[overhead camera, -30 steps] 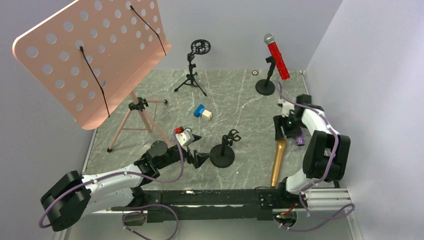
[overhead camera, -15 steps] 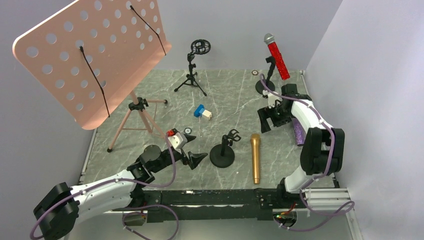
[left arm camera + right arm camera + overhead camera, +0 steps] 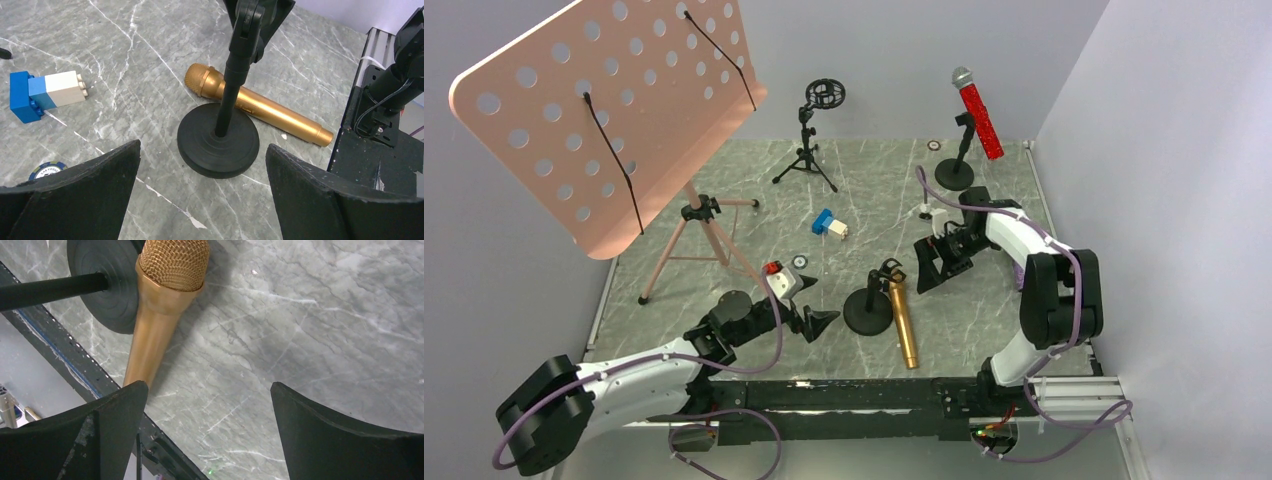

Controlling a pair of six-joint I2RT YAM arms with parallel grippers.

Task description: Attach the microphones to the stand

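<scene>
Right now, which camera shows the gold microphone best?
The left wrist view: the gold microphone lies there close and nearly whole, grille to tail, behind the black stand. The right wrist view shows only its grille and upper body; the top view shows it whole but small.

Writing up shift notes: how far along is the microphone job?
Done: the red microphone sits in the far stand. In hand: nothing; left gripper and right gripper are open, and the gold microphone lies on the table against the base of the near stand. Left: clip it into that empty stand.
</scene>
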